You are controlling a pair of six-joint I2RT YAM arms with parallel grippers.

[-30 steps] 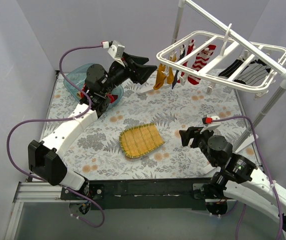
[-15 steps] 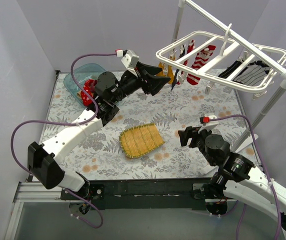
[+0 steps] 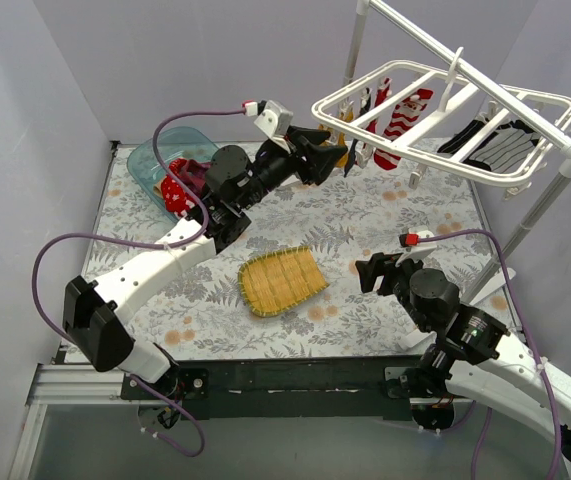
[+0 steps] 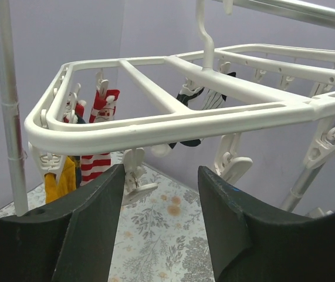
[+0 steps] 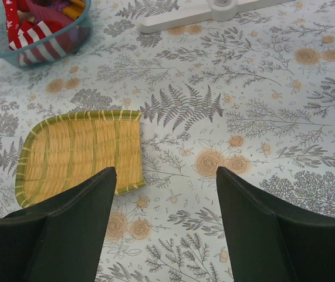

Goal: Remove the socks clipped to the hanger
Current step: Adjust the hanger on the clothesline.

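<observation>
The hanger (image 3: pixel 417 157), a white grid frame, hangs at the back right from a stand arm. Clipped socks dangle under it: red-and-white striped (image 3: pixel 402 120), mustard yellow (image 3: pixel 344 150), black-and-white striped (image 3: pixel 502 148). My left gripper (image 3: pixel 331 153) is raised at the frame's left corner, open, nothing between its fingers. In the left wrist view the hanger's near rail (image 4: pixel 173 126) crosses just above the left gripper (image 4: pixel 160 197), with the striped sock (image 4: pixel 97 163) and yellow sock (image 4: pixel 61 181) to the left and bare clips (image 4: pixel 135 176) ahead. My right gripper (image 3: pixel 375 272) hovers low and open over the table.
A teal bin (image 3: pixel 145 160) holding loose socks (image 3: pixel 177 182) sits at the back left. A yellow woven mat (image 3: pixel 281 281) lies mid-table, left of the right gripper (image 5: pixel 164 197). The white pole stand (image 3: pixel 550 200) rises at the right; its foot (image 5: pixel 214 12) rests on the floral cloth.
My left arm has swung right from beside the bin up to the hanger's left corner, its jaws a little narrower. The right arm has barely moved.
</observation>
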